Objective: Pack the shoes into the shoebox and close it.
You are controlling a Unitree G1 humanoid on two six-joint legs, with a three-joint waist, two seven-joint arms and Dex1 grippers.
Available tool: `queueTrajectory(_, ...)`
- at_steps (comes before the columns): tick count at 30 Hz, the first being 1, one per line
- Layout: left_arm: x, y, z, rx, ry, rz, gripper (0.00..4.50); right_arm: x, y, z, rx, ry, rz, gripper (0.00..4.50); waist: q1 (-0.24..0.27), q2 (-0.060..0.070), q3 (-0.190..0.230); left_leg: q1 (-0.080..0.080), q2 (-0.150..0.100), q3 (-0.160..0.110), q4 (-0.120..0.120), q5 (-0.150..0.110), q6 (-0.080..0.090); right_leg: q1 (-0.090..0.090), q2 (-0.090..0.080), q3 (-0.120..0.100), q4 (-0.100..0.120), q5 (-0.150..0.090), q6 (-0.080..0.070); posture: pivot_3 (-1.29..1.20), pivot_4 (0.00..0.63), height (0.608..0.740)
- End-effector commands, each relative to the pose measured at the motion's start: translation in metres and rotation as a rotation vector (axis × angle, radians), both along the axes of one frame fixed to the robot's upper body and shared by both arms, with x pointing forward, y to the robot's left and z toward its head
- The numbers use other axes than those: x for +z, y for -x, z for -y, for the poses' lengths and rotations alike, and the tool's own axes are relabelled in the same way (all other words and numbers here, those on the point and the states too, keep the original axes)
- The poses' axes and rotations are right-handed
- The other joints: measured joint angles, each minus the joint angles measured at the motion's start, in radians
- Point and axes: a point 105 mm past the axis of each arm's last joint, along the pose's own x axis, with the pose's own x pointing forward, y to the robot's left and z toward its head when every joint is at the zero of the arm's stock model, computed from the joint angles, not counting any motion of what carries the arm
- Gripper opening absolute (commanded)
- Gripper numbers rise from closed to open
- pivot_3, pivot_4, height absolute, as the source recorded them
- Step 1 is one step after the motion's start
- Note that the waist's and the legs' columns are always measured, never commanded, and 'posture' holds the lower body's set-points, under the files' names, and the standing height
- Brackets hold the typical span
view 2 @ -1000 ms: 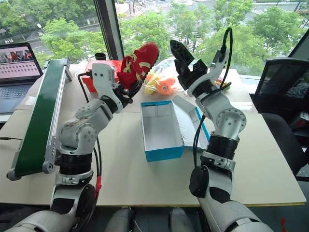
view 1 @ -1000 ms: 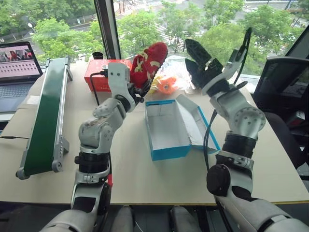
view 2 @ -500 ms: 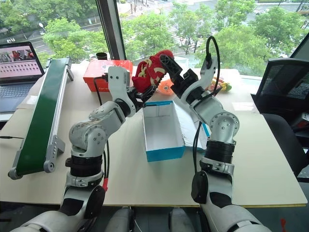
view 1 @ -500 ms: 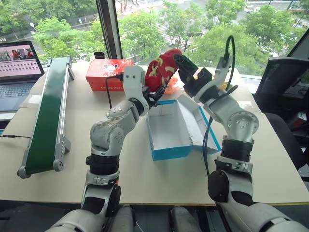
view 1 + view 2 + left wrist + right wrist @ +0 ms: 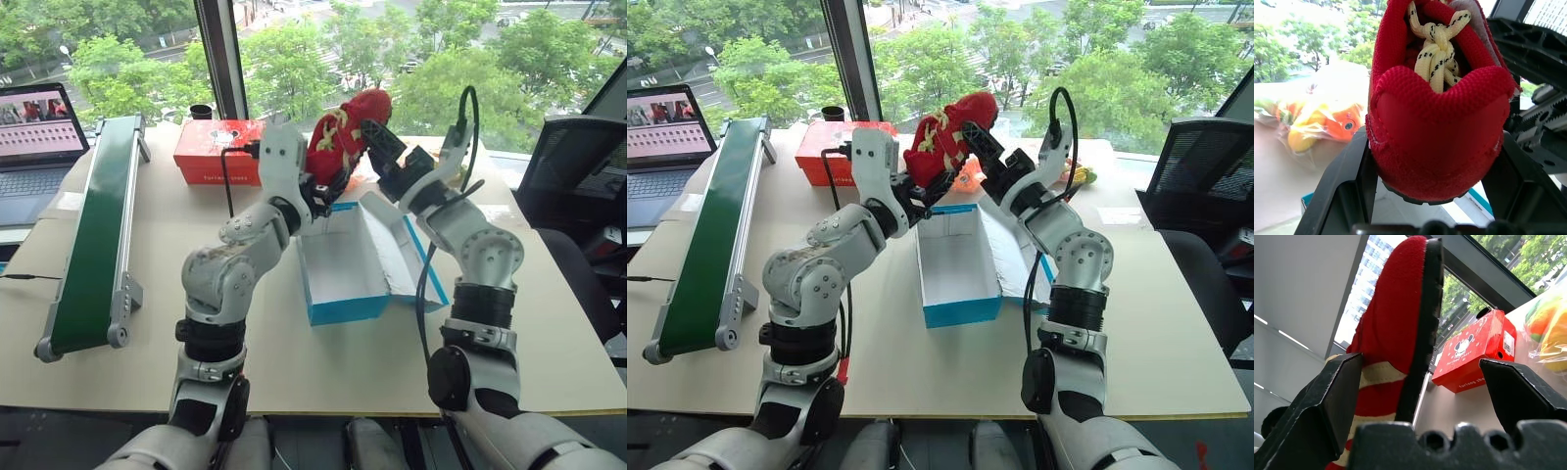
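Note:
A red shoe [image 5: 348, 132] with yellow laces hangs in the air above the far end of the open blue shoebox [image 5: 338, 308]. My left gripper [image 5: 1432, 142] is shut on the shoe's heel. Both of its fingers [image 5: 1347, 166] press the heel's sides. My right gripper [image 5: 377, 139] reaches in from the right at the shoe's front part. In the right wrist view the shoe's upper [image 5: 1418, 333] lies against one finger, with a gap to the other finger [image 5: 1520, 387], so that gripper is open. The box's lid [image 5: 404, 245] lies folded out to the right.
A red box [image 5: 217, 147] and a black cup [image 5: 199, 112] stand at the table's back. A green conveyor [image 5: 93, 230] runs along the left beside a laptop [image 5: 34, 127]. Bagged orange-yellow toys [image 5: 1327, 122] lie behind the shoebox. A black chair [image 5: 573, 166] stands on the right.
My left gripper carried the shoe rightward, over the shoebox's far end. My right gripper came down and left to the shoe, and its fingers narrowed around it.

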Motion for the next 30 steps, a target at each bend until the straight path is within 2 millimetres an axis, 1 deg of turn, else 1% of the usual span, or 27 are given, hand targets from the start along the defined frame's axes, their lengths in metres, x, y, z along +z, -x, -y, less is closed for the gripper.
queueTrajectory(1,0.015,0.005,0.001,-0.012,0.013,0.06,2.43,0.027,0.013,-0.006,0.023,-0.01,0.114,2.09,0.0,0.0,0.0,0.0,0.0,0.0,0.0,0.0,0.0,0.0,0.0,0.0,0.0,0.0,0.0,0.0,0.15,0.739)
queueTrajectory(4,0.018,0.003,-0.003,-0.009,0.021,0.07,2.43,0.028,0.012,-0.005,-0.001,0.02,0.122,1.06,0.0,0.0,0.0,0.0,0.0,0.0,0.0,0.0,0.0,0.0,0.0,0.0,0.0,0.0,0.0,0.0,0.15,0.739)
queueTrajectory(6,0.023,0.003,-0.008,-0.028,0.032,0.099,3.42,0.031,0.011,-0.004,-0.026,0.057,0.136,0.52,0.0,0.0,0.0,0.0,0.0,0.0,0.0,0.0,0.0,0.0,0.0,0.0,0.0,0.0,0.0,0.0,0.15,0.739)
queueTrajectory(7,0.025,0.003,-0.01,-0.033,0.031,0.109,3.71,0.032,0.011,-0.004,-0.036,0.071,0.141,0.39,-0.001,0.0,0.0,0.0,0.0,0.0,0.0,0.0,0.0,0.0,0.0,0.0,0.0,0.0,0.0,0.0,0.15,0.739)
queueTrajectory(9,0.024,0.001,-0.022,-0.03,-0.033,0.147,4.44,0.036,0.008,0.0,-0.088,0.127,0.161,0.35,-0.004,0.0,0.0,0.0,0.0,0.0,0.0,0.0,0.0,0.0,0.0,0.0,0.0,0.0,0.0,0.0,0.15,0.739)
queueTrajectory(10,0.023,0.0,-0.027,-0.029,-0.058,0.159,4.5,0.038,0.007,0.002,-0.109,0.15,0.168,0.35,-0.005,0.001,0.0,0.0,0.0,0.0,0.0,0.0,0.0,0.0,0.0,0.0,0.0,0.0,0.0,0.0,0.15,0.739)
queueTrajectory(11,0.017,-0.001,-0.041,-0.036,-0.114,0.159,4.5,0.039,0.004,0.003,-0.147,0.232,0.182,0.35,-0.004,0.001,0.001,0.001,0.0,0.0,0.0,0.0,0.0,0.0,0.0,0.0,0.0,0.0,0.0,0.0,0.15,0.739)
queueTrajectory(12,0.013,-0.001,-0.051,-0.044,-0.15,0.155,4.5,0.039,0.003,0.004,-0.171,0.289,0.19,0.35,-0.005,0.002,0.001,0.001,0.0,0.0,-0.001,0.0,0.0,0.0,0.0,0.0,0.0,0.0,0.0,0.0,0.15,0.739)
queueTrajectory(14,-0.012,0.005,-0.08,-0.085,-0.323,0.11,4.5,0.032,0.001,-0.002,-0.184,0.434,0.197,0.35,-0.009,0.003,0.002,0.001,0.0,0.0,-0.001,0.0,0.0,-0.001,0.0,0.001,0.0,0.0,0.0,0.0,0.15,0.739)
queueTrajectory(15,-0.022,0.01,-0.089,-0.11,-0.382,0.085,4.5,0.026,0.0,-0.005,-0.173,0.476,0.186,0.35,-0.014,0.003,0.002,0.001,0.0,0.001,-0.002,0.0,0.0,-0.001,0.001,0.001,0.0,0.0,0.0,0.0,0.15,0.739)
queueTrajectory(16,-0.032,0.015,-0.097,-0.13,-0.436,0.059,4.5,0.014,-0.001,-0.01,-0.162,0.566,0.174,0.35,-0.018,0.003,0.002,0.002,0.0,0.001,-0.004,0.0,0.0,-0.002,0.0,0.002,0.0,0.0,0.0,0.0,0.15,0.739)
queueTrajectory(17,-0.037,0.019,-0.102,-0.142,-0.458,0.041,4.5,0.004,-0.002,-0.012,-0.158,0.636,0.163,0.35,-0.018,0.004,0.002,0.002,0.0,0.001,-0.004,0.0,0.0,-0.002,0.001,0.002,0.0,-0.001,-0.001,0.0,0.15,0.739)
queueTrajectory(18,-0.044,0.02,-0.108,-0.133,-0.497,0.022,4.5,-0.011,-0.004,-0.014,-0.154,0.715,0.13,0.35,-0.015,0.004,0.002,0.001,0.0,0.001,-0.004,0.0,0.0,-0.002,0.0,0.001,0.0,-0.001,-0.001,0.0,0.15,0.739)
queueTrajectory(20,-0.051,0.02,-0.114,-0.12,-0.533,0.0,4.5,-0.028,-0.005,-0.015,-0.148,0.789,0.089,0.35,-0.004,0.004,0.002,0.0,0.0,0.001,-0.003,0.0,0.0,-0.002,0.0,0.0,-0.001,-0.001,-0.001,0.0,0.15,0.739)
queueTrajectory(22,-0.054,0.024,-0.11,-0.152,-0.533,-0.003,4.5,-0.051,-0.001,-0.022,-0.089,0.891,0.083,0.35,0.003,0.004,0.002,0.0,0.0,0.001,-0.002,0.0,0.0,-0.001,0.0,0.0,0.0,-0.001,-0.001,0.0,0.15,0.739)
queueTrajectory(24,-0.052,0.027,-0.102,-0.183,-0.507,0.006,4.5,-0.075,0.0,-0.022,-0.068,0.972,0.049,0.35,0.008,0.003,0.002,0.0,0.0,0.001,-0.001,0.0,0.001,-0.001,0.0,0.0,0.0,-0.001,-0.001,0.0,0.15,0.739)
queueTrajectory(26,-0.052,0.029,-0.096,-0.196,-0.502,0.015,4.5,-0.092,-0.003,-0.014,-0.09,1.051,0.017,0.35,0.011,0.003,0.002,0.0,0.0,0.001,-0.001,0.0,0.001,0.0,0.0,0.0,-0.001,-0.001,-0.001,0.0,0.15,0.739)
queueTrajectory(30,-0.053,0.035,-0.091,-0.222,-0.502,0.022,4.5,-0.113,-0.005,0.002,-0.118,1.184,-0.02,0.35,0.009,0.003,0.002,0.0,0.0,0.001,-0.001,0.0,0.001,-0.001,0.0,0.0,0.0,-0.001,-0.001,0.0,0.15,0.739)
